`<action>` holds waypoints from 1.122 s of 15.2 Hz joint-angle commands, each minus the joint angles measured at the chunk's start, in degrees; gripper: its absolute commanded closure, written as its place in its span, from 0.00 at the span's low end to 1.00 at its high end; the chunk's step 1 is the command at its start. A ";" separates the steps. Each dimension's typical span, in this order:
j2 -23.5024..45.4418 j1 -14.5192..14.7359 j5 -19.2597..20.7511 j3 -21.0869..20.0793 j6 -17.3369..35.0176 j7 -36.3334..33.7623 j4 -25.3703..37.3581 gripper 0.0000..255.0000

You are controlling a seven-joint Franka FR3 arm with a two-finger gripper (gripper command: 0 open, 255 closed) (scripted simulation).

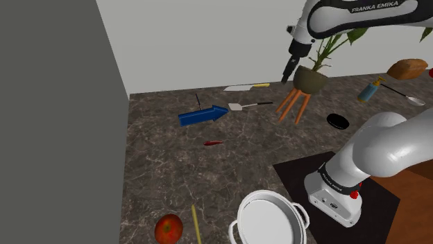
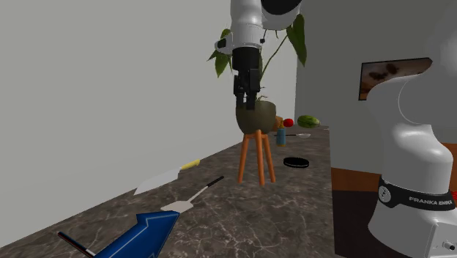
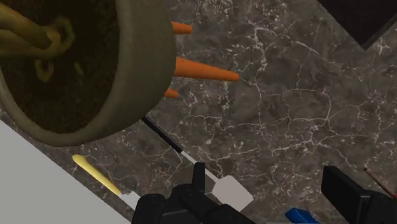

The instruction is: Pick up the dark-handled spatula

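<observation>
The tool (image 1: 286, 71) hangs above the desk (image 1: 208, 177), up beside the rim of the plant pot (image 1: 310, 80). The wrist view shows its fingers (image 3: 345, 188) wide apart, holding nothing. The spatula (image 1: 248, 105) lies flat between the pot's orange legs and a blue arrow (image 1: 202, 115). From the wrist, its black handle runs out from behind the pot's rim.
</observation>
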State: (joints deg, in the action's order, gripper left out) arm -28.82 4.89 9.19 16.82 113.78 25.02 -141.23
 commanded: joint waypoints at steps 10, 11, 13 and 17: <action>24.03 5.94 -3.59 8.52 18.35 30.56 4.26 0.00; 26.51 6.26 -4.66 8.77 19.80 33.54 5.05 0.00; 31.49 6.52 -7.04 8.74 22.50 39.53 6.81 0.00; 41.19 5.60 -11.64 6.75 27.05 50.92 11.03 0.00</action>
State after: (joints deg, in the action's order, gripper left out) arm 9.96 10.86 -1.32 24.10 139.22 72.71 -130.81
